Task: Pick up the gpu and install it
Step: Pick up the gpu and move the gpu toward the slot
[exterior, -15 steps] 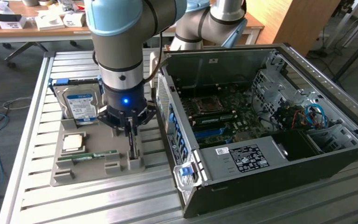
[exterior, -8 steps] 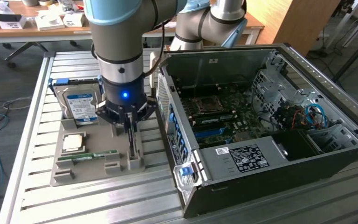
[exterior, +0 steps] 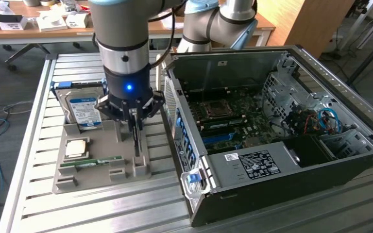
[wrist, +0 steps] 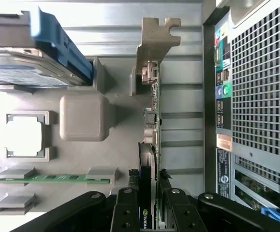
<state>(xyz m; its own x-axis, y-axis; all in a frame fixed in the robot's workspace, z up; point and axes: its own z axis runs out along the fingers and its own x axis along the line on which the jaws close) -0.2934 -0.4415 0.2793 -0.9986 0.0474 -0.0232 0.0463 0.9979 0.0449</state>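
Observation:
The gpu stands on edge in a slot of the grey holder tray, next to the open computer case. In the wrist view the gpu runs edge-on, its silver bracket at the far end. My gripper hangs straight down over the card. Its black fingers press on both sides of the card's near end, so the gripper is shut on it. The card still sits in its slot.
The tray also holds a hard drive with a blue-white label, a square chip and a green memory stick. The case lies open with its motherboard showing. Its rear panel is close beside the card. A slatted metal table carries everything.

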